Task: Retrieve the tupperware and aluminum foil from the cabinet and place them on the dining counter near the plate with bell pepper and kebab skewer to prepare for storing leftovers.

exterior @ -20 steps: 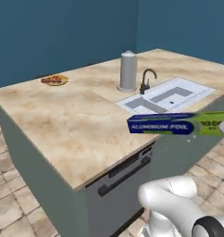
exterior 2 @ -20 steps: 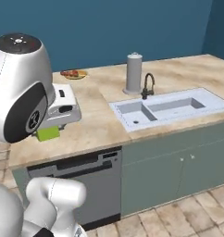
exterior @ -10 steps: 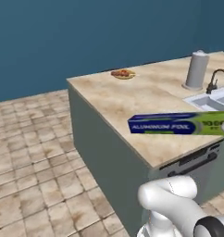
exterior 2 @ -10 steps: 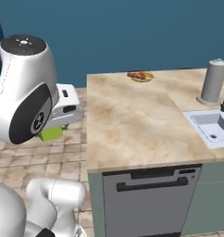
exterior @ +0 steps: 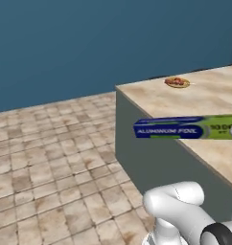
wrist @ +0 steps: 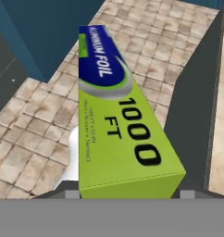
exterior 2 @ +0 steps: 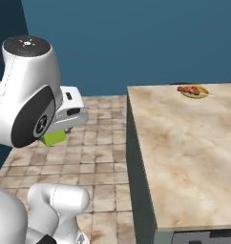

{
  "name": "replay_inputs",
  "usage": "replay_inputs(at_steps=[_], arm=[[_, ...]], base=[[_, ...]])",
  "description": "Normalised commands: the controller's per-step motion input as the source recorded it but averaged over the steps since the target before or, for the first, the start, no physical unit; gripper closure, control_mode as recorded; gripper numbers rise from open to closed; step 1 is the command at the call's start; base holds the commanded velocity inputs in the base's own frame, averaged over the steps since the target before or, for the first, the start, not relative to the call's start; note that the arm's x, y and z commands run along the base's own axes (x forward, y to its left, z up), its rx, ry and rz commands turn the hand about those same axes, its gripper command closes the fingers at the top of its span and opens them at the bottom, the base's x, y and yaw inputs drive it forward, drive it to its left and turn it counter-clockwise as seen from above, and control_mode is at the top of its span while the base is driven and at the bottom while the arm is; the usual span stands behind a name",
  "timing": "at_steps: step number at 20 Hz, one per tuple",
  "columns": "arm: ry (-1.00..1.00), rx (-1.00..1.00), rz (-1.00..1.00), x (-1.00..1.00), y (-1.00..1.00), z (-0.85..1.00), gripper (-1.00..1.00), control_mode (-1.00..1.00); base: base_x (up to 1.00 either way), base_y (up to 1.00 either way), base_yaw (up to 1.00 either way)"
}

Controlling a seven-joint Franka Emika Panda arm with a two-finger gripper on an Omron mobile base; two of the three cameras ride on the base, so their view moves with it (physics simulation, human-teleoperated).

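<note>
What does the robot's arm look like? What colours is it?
The arm is smooth, glossy white, built of fat rounded tube shapes like bent pipes. One big joint has a flat dark grey round cap on top and another dark disc on its side with a small pale logo. A boxy white hand with little dark slots sticks out from it. No loose cables show.

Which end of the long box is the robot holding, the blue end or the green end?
The lime-green end. In the hand view the aluminum foil has its green part, marked 1000 FT, down at the claw, while the dark-blue end sticks out away from it.
</note>
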Motion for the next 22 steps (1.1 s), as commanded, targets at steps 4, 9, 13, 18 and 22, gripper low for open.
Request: replay_inputs(at_steps=[4, 9, 13, 18, 22], arm=[[0.00, 0.00, 0.00, 0.00, 0.00, 0.00, 1.00, 1.00], [0.00, 0.00, 0.00, 0.00, 0.00, 0.00, 1.00, 1.00], [0.00, 0.00, 0.00, 0.00, 0.00, 0.00, 1.00, 1.00], [0.00, 0.00, 0.00, 0.00, 0.00, 0.00, 1.00, 1.00], [0.00, 0.00, 0.00, 0.00, 0.00, 0.00, 1.00, 1.00]], base=[[1.00, 0.98, 0.01], [1.00, 0.62, -0.15], [1.00, 0.62, -0.33], [1.00, 0.79, -0.42], [1.00, 1.00, -0.42]])
